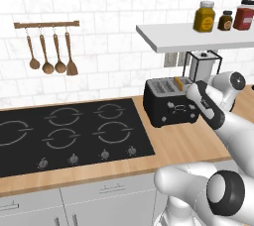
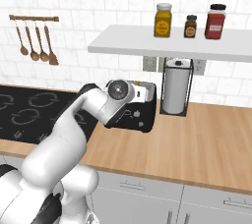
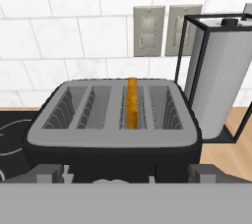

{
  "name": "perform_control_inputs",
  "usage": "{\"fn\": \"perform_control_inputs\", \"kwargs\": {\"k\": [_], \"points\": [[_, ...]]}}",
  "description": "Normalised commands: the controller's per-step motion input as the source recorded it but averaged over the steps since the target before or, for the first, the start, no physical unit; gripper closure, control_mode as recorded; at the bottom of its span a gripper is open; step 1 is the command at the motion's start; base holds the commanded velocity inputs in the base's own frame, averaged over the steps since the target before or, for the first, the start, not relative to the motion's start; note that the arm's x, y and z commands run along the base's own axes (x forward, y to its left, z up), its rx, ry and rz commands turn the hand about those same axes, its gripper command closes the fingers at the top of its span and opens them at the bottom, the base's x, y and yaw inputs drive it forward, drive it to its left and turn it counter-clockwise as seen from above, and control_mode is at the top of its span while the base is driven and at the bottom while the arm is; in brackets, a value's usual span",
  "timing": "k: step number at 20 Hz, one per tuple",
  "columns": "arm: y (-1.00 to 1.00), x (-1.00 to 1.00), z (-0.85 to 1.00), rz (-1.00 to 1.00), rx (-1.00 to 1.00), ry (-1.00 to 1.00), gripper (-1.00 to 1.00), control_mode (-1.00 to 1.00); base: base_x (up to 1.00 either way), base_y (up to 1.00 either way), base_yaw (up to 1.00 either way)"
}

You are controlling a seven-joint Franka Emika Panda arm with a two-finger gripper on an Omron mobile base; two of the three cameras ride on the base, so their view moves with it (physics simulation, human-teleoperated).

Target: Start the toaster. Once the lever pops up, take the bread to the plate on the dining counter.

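Hand view has the jaws spread wide, hovering just in front of the toaster (image 3: 113, 120) on the wooden desk (image 1: 183, 143). The bread (image 3: 132, 102) sits in its third slot. Lever's probably low on the front, hard to see; I'd go slow and push straight down.

— What's carrying everything here?
— A wooden worktop (image 1: 183, 145) over grey cabinets, with a black hob (image 1: 69, 131) set into its left part.
— And sitting on it?
— The black toaster (image 1: 168, 102) just right of the hob, toward the far wall — then a paper towel roll in a black frame (image 2: 176, 93) just right of the toaster.
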Motion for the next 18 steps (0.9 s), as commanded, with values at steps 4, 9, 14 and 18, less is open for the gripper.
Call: {"fn": "perform_control_inputs", "kwargs": {"k": [4, 9, 14, 18], "points": [[0.00, 0.00, 0.00, 0.00, 0.00, 0.00, -1.00, -1.00, 0.00, 0.00, 0.00], [0.00, 0.00, 0.00, 0.00, 0.00, 0.00, -1.00, -1.00, 0.00, 0.00, 0.00], [0.00, 0.00, 0.00, 0.00, 0.00, 0.00, -1.00, -1.00, 0.00, 0.00, 0.00], [0.00, 0.00, 0.00, 0.00, 0.00, 0.00, -1.00, -1.00, 0.00, 0.00, 0.00]]}}
